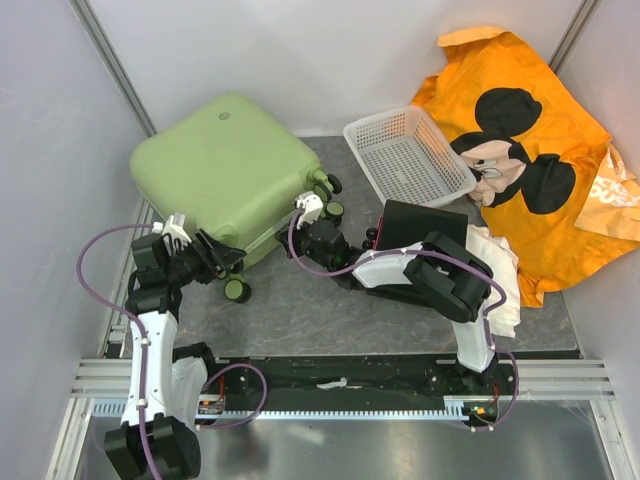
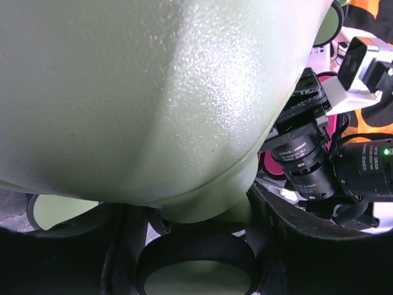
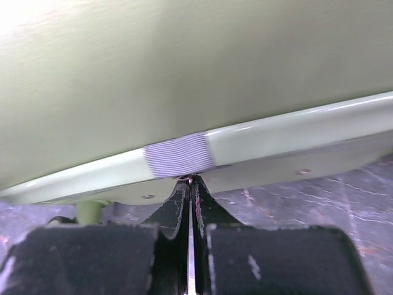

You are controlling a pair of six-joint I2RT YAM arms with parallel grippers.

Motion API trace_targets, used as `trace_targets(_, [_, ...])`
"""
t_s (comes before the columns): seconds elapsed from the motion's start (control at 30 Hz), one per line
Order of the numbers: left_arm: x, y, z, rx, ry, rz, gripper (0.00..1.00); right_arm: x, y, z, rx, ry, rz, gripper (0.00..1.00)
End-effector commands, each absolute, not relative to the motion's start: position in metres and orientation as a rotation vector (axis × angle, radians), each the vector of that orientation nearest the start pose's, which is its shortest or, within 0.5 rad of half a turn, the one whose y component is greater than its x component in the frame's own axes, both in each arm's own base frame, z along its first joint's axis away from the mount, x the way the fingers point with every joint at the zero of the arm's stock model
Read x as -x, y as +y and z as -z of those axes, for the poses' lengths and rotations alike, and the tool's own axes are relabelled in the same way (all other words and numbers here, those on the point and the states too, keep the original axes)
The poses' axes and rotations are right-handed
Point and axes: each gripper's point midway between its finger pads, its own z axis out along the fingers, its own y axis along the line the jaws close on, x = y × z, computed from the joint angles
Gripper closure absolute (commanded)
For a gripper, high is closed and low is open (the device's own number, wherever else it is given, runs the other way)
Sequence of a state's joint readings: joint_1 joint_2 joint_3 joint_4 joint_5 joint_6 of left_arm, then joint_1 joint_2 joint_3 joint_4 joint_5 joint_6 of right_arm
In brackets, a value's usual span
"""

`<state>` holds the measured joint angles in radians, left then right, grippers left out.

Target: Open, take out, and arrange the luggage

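The pale green luggage (image 1: pixel 225 165) sits closed at the far left of the worktop (image 1: pixel 330 300), its near edge and black wheels turned toward our arms. We judge the step in hand to be opening it. Our right claw (image 3: pixel 190 184) has its fingers pressed together, with the tips at the seam between the two shell halves, just under a grey striped tab (image 3: pixel 178 153). Our left claw (image 1: pixel 205 258) is at the near-left corner. In its wrist view a wheel (image 2: pixel 193 273) lies between the dark fingers, which stand apart, but we cannot tell whether they clamp it.

To do this well, we should probably brace the corner with the left arm so the case cannot roll. The right tips should hold to the seam line and not skid onto the smooth shell.

Much is hidden from us. We see no zip pull or latch, so we cannot say whether the right claw pinches anything. The shell fills both wrist views, and the contents are out of sight. The white mesh basket (image 1: pixel 408 155) and the black box (image 1: pixel 415 222) stand well apart to the right.
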<state>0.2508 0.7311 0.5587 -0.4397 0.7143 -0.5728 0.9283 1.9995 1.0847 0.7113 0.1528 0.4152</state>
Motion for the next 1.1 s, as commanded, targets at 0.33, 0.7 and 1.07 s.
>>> trace_targets(0.33, [-0.256,-0.054,-0.217,0.427,1.986,0.797,0.98,-0.42,0.336,-0.106,0.127,1.847,-0.447,1.0])
trace_targets(0.7, [-0.251,-0.023,-0.241,0.459,1.935,0.54,0.98,-0.428,0.301,-0.11,-0.007,1.834,-0.287,1.0])
trace_targets(1.07, [-0.242,0.009,-0.253,0.523,1.889,0.312,0.99,-0.432,0.292,-0.115,-0.01,1.833,-0.262,1.0])
